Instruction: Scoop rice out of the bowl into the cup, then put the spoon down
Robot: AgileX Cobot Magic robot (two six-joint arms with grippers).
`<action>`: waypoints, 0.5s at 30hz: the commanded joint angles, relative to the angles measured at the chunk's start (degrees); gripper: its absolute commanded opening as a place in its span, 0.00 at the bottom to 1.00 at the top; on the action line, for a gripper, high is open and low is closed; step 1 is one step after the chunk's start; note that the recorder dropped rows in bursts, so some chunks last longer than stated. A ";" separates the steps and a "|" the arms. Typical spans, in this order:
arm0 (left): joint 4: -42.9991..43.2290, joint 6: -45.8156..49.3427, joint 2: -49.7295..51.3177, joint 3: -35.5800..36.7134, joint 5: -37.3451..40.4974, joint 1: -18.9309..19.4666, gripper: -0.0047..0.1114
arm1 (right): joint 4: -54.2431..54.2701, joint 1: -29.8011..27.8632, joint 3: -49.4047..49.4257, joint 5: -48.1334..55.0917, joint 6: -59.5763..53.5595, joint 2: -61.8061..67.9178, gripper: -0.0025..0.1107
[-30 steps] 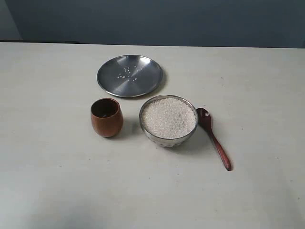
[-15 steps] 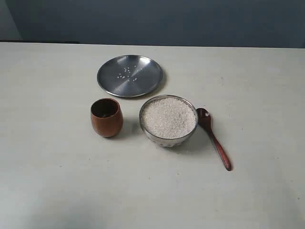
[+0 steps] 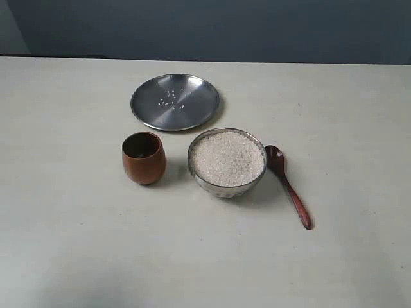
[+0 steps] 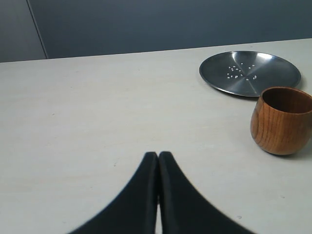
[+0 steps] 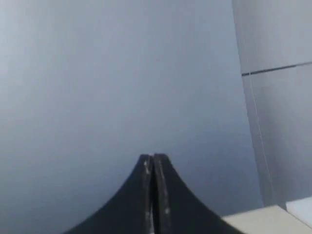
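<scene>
A silver bowl [image 3: 226, 184] heaped with white rice [image 3: 227, 157] stands mid-table in the exterior view. Left of it is the brown wooden cup [image 3: 144, 158], also visible in the left wrist view [image 4: 282, 122]. The dark wooden spoon [image 3: 289, 186] lies on the table just right of the bowl, scoop toward the back. My left gripper [image 4: 158, 155] is shut and empty, low over bare table, well short of the cup. My right gripper [image 5: 153, 157] is shut and empty, facing a grey wall. Neither gripper shows in the exterior view.
A flat steel plate [image 3: 174, 101] with a few loose rice grains lies behind the cup and bowl, also seen in the left wrist view [image 4: 249, 72]. The pale table [image 3: 77, 224] spreads wide on all sides. A dark wall stands behind.
</scene>
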 commanded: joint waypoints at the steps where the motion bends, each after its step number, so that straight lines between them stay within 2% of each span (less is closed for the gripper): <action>1: -0.34 -0.26 -0.27 0.29 -0.50 0.12 0.04 | 2.85 -0.33 -0.22 -11.51 3.80 -0.17 0.02; 5: -0.34 -0.26 -0.27 0.29 -0.50 0.12 0.04 | 1.58 -0.33 -0.32 -21.41 11.85 -0.17 0.02; 9: -0.34 -0.26 -0.27 0.29 -0.50 0.12 0.04 | -1.84 0.72 -2.58 -20.78 23.26 -0.17 0.02; 15: -0.34 -0.26 -0.27 0.29 -0.50 0.12 0.04 | -32.08 3.73 -12.00 -13.37 31.92 3.74 0.02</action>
